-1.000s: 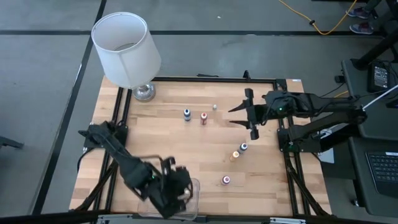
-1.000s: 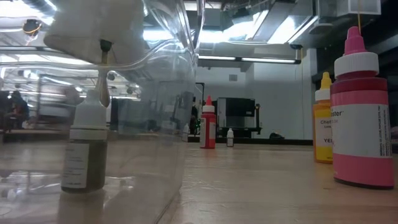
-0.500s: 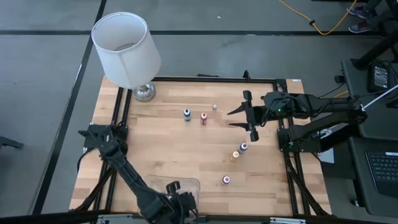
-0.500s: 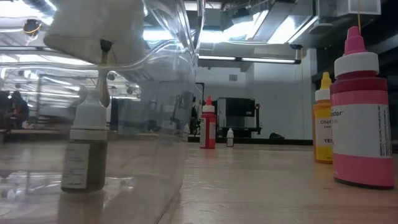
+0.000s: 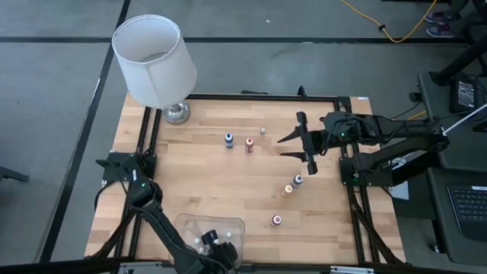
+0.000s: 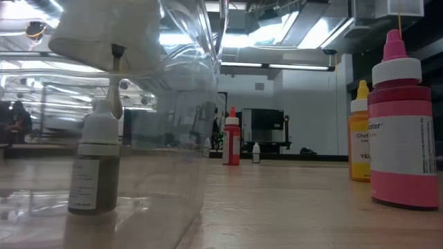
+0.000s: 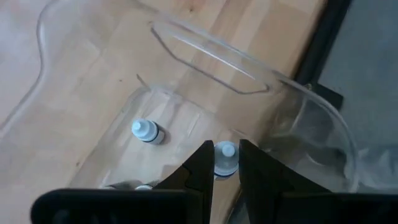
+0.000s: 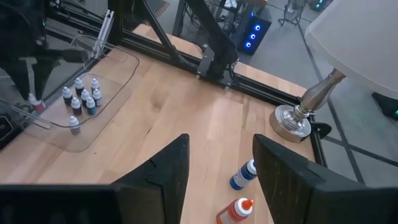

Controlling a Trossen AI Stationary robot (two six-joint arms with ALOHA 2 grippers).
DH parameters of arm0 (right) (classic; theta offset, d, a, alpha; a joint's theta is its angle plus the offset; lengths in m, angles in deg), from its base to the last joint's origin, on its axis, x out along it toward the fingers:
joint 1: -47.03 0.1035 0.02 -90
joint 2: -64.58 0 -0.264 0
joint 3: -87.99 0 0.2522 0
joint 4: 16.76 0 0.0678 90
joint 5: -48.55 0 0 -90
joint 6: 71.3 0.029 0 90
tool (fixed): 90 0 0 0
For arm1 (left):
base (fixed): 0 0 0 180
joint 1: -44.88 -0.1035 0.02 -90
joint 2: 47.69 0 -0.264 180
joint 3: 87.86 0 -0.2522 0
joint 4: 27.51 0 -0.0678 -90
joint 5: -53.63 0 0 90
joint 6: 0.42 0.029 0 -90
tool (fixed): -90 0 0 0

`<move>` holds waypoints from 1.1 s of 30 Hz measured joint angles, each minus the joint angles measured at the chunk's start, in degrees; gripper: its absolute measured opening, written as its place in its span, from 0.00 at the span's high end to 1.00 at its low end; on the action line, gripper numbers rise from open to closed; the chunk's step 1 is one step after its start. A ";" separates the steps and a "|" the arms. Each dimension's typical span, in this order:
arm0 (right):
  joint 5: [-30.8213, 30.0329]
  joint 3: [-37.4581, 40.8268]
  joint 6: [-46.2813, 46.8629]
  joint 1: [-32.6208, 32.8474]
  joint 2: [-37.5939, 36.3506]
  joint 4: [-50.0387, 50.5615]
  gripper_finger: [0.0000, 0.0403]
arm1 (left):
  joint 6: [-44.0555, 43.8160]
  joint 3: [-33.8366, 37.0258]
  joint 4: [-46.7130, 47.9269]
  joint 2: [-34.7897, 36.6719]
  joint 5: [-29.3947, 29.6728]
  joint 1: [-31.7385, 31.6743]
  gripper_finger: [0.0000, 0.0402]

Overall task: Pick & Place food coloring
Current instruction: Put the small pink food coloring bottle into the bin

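Note:
Several tiny food coloring bottles stand upright on the wooden table: blue (image 5: 228,139), red (image 5: 249,143), a dark one (image 5: 298,180), orange (image 5: 288,189) and pink (image 5: 276,221). More bottles (image 8: 81,96) stand inside a clear plastic container (image 5: 209,228) near the table's near edge. My left gripper (image 5: 217,255) hovers over the container's near side, fingers closed on a small white-capped bottle (image 7: 225,158), holding it above the container floor. My right gripper (image 5: 288,144) hangs open above the table's right part, beside the red bottle.
A white-shaded lamp (image 5: 156,61) stands by its metal base (image 5: 176,113) at the table's far left corner. A tiny white bottle (image 5: 262,131) stands far of the red one. A black frame rims the table. Bare wood lies between the container and the loose bottles.
My left gripper has drawn back from above the container's middle toward the table's near edge, uncovering the container and the bottles in it. The right arm and the loose bottles have stayed where they were.

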 joint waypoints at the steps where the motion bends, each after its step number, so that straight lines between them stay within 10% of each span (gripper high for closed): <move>1: 0.02 0.00 -0.01 0.00 0.00 -0.20 0.56 | -1.31 0.00 0.06 -0.29 0.47 -0.06 0.85; 33: 0.02 0.00 -4.32 -0.04 0.11 -0.38 0.56 | -19.57 0.00 4.92 -0.53 0.78 -0.93 0.85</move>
